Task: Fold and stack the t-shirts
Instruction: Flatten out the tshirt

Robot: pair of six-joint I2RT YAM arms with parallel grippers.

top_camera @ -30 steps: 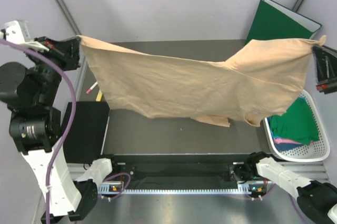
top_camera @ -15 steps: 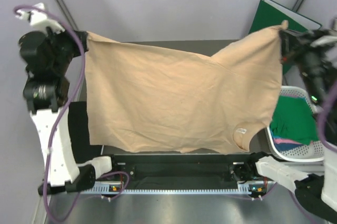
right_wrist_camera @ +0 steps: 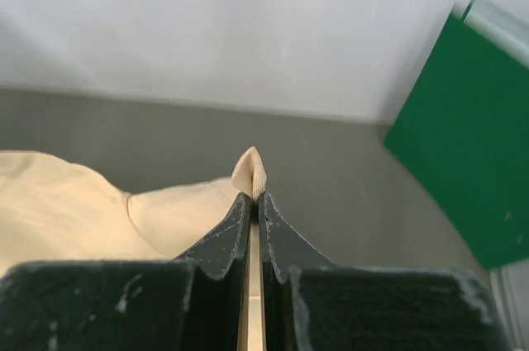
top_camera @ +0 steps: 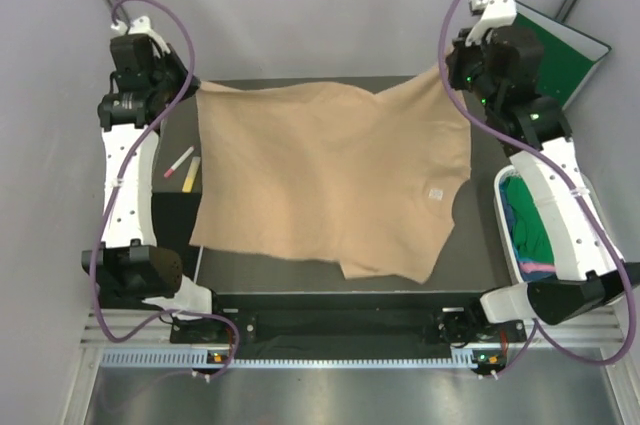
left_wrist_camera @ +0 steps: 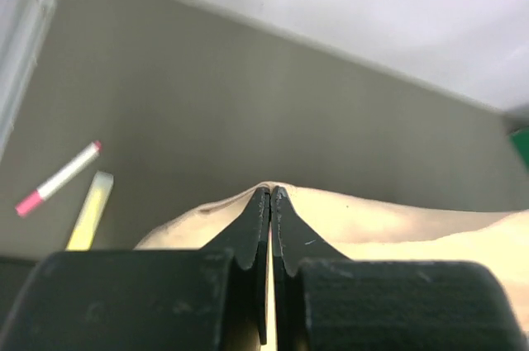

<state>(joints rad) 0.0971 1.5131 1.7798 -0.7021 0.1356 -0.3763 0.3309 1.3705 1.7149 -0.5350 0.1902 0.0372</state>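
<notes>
Across the dark tabletop (top_camera: pixel 480 245) one soft, wrinkled peach t-shirt (top_camera: pixel 330 185) lies spread out, its two far corners pinched tight, one by the left end effector (left_wrist_camera: pixel 270 194), one by the right end effector (right_wrist_camera: pixel 251 196). One white mesh basket (top_camera: pixel 500 225) on the right holds a crumpled green shirt (top_camera: pixel 528 210) over pink and blue cloth (top_camera: pixel 537 268). One stiff green folder (right_wrist_camera: pixel 463 144) leans behind, and one pink-tipped pen (top_camera: pixel 179 161) lies beside a yellow strip (top_camera: pixel 191 174) on the left.

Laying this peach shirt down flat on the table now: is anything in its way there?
Nothing visible blocks the large pale peach-beige cloth t-shirt. A pink-tipped white marker and a yellow strip lie on the dark table just off its left edge; under the cloth is hidden.
</notes>
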